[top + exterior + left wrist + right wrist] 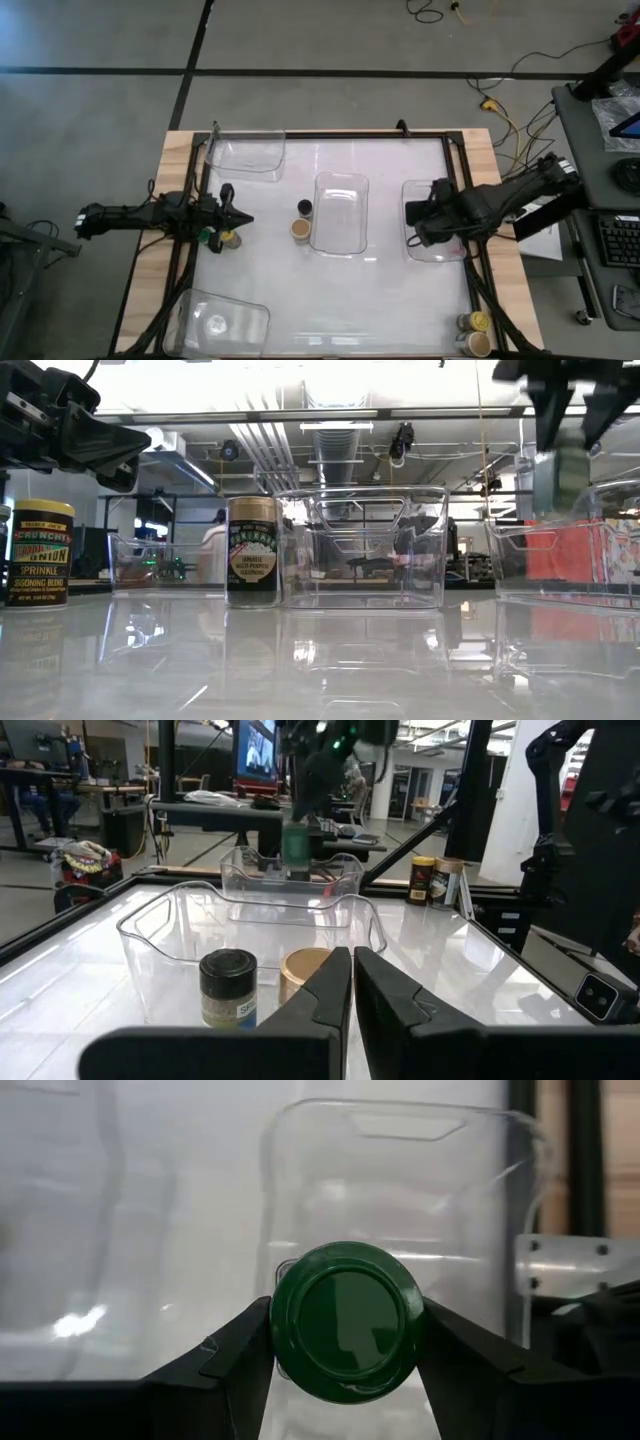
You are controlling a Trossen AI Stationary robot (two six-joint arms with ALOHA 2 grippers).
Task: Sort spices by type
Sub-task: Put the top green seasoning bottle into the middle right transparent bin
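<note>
Right gripper (345, 1342) clamps green-lidded spice jar (347, 1320) above the right clear bin (400, 1140), likely to drop it in; left gripper (352, 982) waits closed, empty.

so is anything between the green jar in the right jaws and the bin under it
Nothing visible. The right gripper holds the green-lidded jar directly above the clear bin at the table's right side, and the bin looks empty below it.

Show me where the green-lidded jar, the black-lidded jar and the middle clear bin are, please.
green-lidded jar (347, 1320), right wrist view, centre of its lid.
black-lidded jar (228, 986), left wrist view, its side wall just below the lid.
middle clear bin (341, 180), high view, its far rim.
</note>
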